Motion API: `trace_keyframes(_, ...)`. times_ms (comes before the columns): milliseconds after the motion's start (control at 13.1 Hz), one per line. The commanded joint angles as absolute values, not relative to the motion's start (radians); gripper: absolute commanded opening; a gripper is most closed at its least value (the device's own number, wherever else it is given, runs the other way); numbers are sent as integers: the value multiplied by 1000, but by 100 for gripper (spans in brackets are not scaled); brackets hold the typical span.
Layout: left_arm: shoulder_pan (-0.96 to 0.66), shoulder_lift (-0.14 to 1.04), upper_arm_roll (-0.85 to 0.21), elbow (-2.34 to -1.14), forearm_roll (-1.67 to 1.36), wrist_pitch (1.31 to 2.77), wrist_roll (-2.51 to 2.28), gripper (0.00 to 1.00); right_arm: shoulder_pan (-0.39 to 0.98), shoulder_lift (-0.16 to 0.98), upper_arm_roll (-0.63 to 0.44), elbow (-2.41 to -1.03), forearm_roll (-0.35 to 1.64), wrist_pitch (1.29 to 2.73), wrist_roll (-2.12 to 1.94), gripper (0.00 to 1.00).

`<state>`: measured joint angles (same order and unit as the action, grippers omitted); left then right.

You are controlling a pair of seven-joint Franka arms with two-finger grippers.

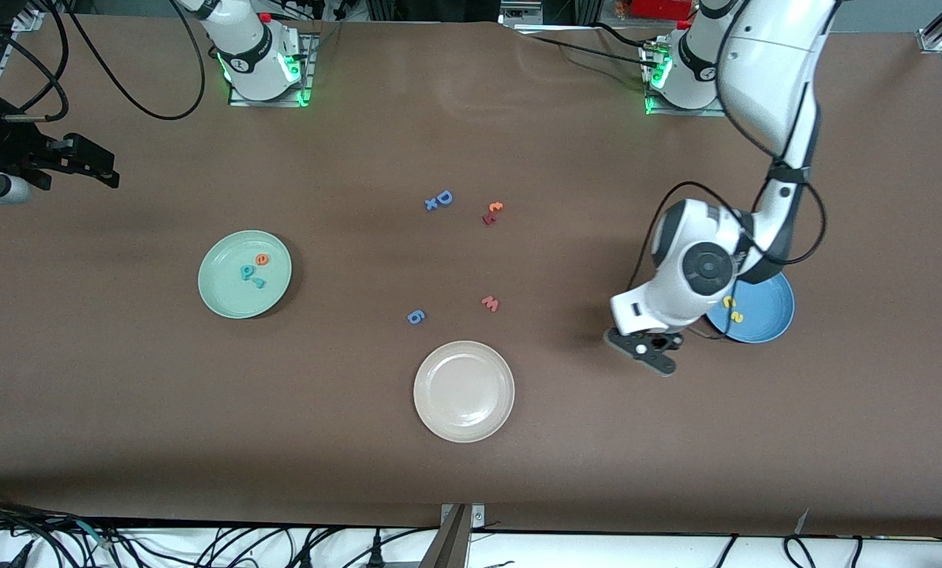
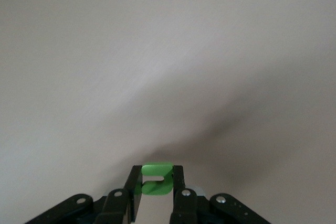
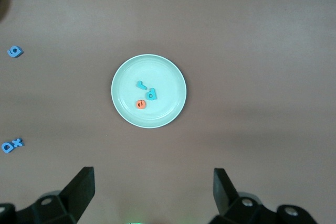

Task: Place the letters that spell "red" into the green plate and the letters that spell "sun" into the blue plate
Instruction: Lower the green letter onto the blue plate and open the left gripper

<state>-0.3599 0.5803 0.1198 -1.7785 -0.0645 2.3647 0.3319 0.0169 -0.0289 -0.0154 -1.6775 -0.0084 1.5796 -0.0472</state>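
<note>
My left gripper (image 2: 157,192) is clamped on the tiny green foam-like "n" (image 2: 157,176), above bare table beside the round sky-blue plate (image 1: 779,319), which holds two yellow letters (image 1: 733,309). The n looks light and squashy; I'd pinch across its legs. My right gripper (image 3: 153,195) waits spread wide away from the green plate (image 3: 173,74).

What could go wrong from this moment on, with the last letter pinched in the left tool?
1. The left tool pinches the green "n" only at its fingertips; it could slip out before reaching the blue plate.
2. The left tool hangs beside that plate, not over it, so an early release would drop the letter on the table.
3. The yellow letters already lie in the plate near the arm; a low approach might knock them.
</note>
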Motion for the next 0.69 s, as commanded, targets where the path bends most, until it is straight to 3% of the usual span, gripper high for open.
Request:
trace_keyframes(0, -339, 465, 150, -1925, -103, 2349, 405, 9, 14, -35, -14, -1678, 8, 1574, -58, 100)
trace_keyframes(610, -281, 426, 261, -2017, -103, 2310, 592, 13, 14, -35, -14, -1678, 2, 1575, -60, 100)
